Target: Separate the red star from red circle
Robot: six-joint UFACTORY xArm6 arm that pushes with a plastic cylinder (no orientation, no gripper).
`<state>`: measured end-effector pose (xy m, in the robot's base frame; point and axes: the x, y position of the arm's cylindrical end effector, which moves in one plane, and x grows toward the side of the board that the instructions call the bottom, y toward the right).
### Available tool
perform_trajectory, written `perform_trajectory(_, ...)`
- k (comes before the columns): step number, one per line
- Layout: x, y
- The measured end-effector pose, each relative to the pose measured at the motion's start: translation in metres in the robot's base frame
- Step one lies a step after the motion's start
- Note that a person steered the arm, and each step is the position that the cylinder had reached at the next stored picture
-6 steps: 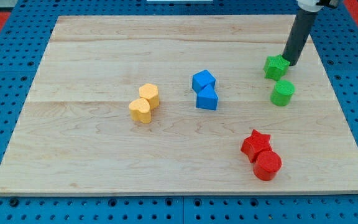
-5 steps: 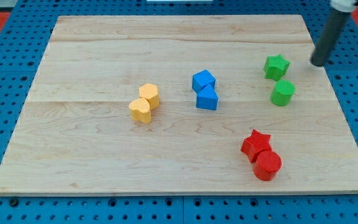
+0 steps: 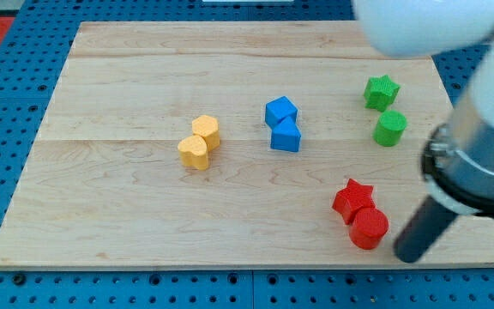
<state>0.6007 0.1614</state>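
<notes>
The red star (image 3: 352,198) lies at the view's lower right of the wooden board (image 3: 144,206). The red circle (image 3: 369,228) sits just below and right of it, touching it. My tip (image 3: 406,256) is on the board just right of the red circle and slightly lower, a small gap apart from it. The dark rod rises up and to the right into the large arm body (image 3: 478,163).
A green star (image 3: 382,91) and a green cylinder (image 3: 390,127) sit at the upper right. Two blue blocks (image 3: 282,124) touch near the middle. Two yellow blocks (image 3: 199,142) touch left of the middle. The board's bottom edge is close below my tip.
My tip has moved from the upper right, beside the green star, down to the lower right next to the red circle. No block has moved.
</notes>
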Motion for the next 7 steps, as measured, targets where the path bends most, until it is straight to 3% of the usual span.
perform_trajectory(1, -0.042, -0.031)
perform_trajectory(2, -0.055, -0.066)
perform_trajectory(4, -0.087, -0.077)
perform_trajectory(5, -0.077, -0.119)
perform_trajectory(6, -0.096, -0.134)
perform_trajectory(7, -0.105, -0.119)
